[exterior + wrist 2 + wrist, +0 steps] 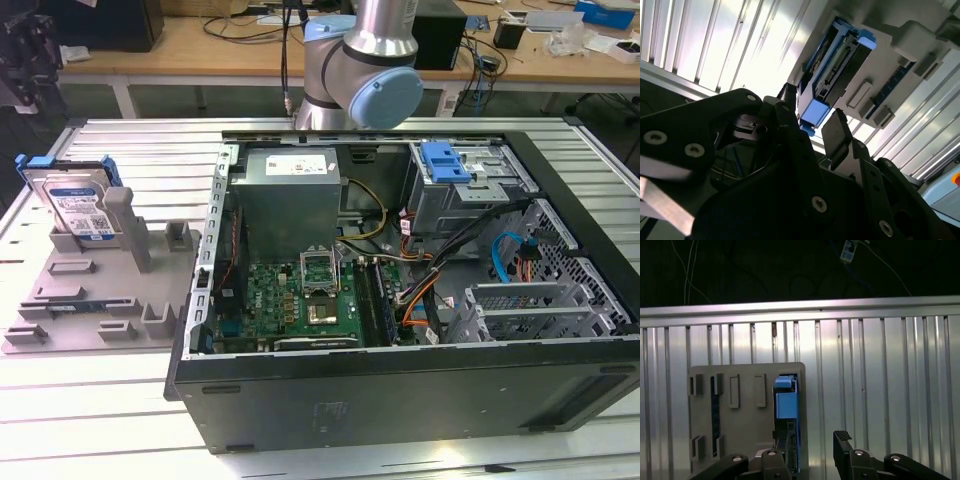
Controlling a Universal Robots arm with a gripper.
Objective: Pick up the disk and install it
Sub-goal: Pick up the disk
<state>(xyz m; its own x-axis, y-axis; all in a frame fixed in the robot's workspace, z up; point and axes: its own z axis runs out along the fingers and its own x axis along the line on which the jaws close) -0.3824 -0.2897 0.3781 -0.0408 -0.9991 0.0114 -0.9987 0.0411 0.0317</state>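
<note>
Disk (78, 205) on edge in grey tray (60, 300), long axis along tray, pincer (810, 447) open over it

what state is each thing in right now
disk: upright on edge in the tray, not gripped
tray: holding the disk
computer case: lying on its side, panel off, inside exposed
gripper: fingers open, holding nothing

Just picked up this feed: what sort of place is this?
Probably a computer-assembly lab: an open desktop case sits on a slatted metal table, the disk stands in a grey fixture tray, and cable-strewn workbenches stand behind.
</note>
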